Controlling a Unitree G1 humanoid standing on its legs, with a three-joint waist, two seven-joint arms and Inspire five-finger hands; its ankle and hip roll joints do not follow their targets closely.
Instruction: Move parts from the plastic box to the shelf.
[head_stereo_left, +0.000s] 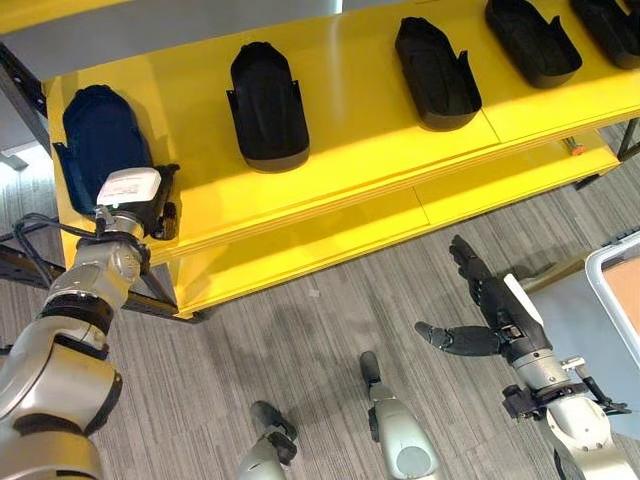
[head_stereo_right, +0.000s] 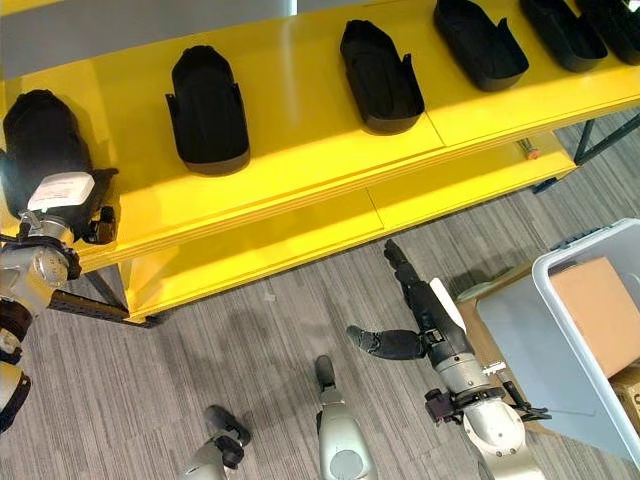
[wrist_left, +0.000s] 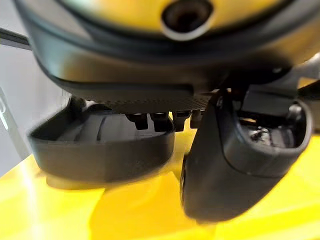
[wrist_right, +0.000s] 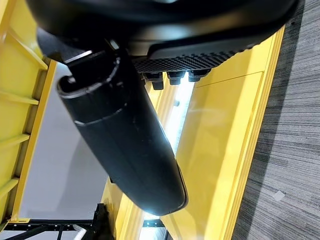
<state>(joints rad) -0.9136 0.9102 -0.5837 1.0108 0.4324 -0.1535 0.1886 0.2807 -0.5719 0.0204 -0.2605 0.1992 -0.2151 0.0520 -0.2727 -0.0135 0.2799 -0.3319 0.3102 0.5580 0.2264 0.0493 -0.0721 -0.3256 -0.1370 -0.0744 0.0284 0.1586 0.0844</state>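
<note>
Several black moulded parts lie in a row on the yellow shelf (head_stereo_left: 350, 150). The leftmost part (head_stereo_left: 98, 135) rests at the shelf's left end. My left hand (head_stereo_left: 155, 208) is right at that part's near end. In the left wrist view the fingers (wrist_left: 156, 120) reach straight over the part's rim (wrist_left: 100, 150), and the thumb (wrist_left: 235, 155) stands beside it with a gap of yellow between. My right hand (head_stereo_right: 425, 312) hangs low over the floor in front of the shelf, open and holding nothing. The grey plastic box (head_stereo_right: 560, 330) stands to its right.
Other parts (head_stereo_left: 268, 105) (head_stereo_left: 435, 70) (head_stereo_left: 530, 38) are spaced along the top board. A lower yellow board (head_stereo_left: 330, 235) juts out beneath it. A brown cardboard piece (head_stereo_right: 600, 300) lies in the box. Grey carpet floor (head_stereo_left: 320, 330) stretches before the shelf.
</note>
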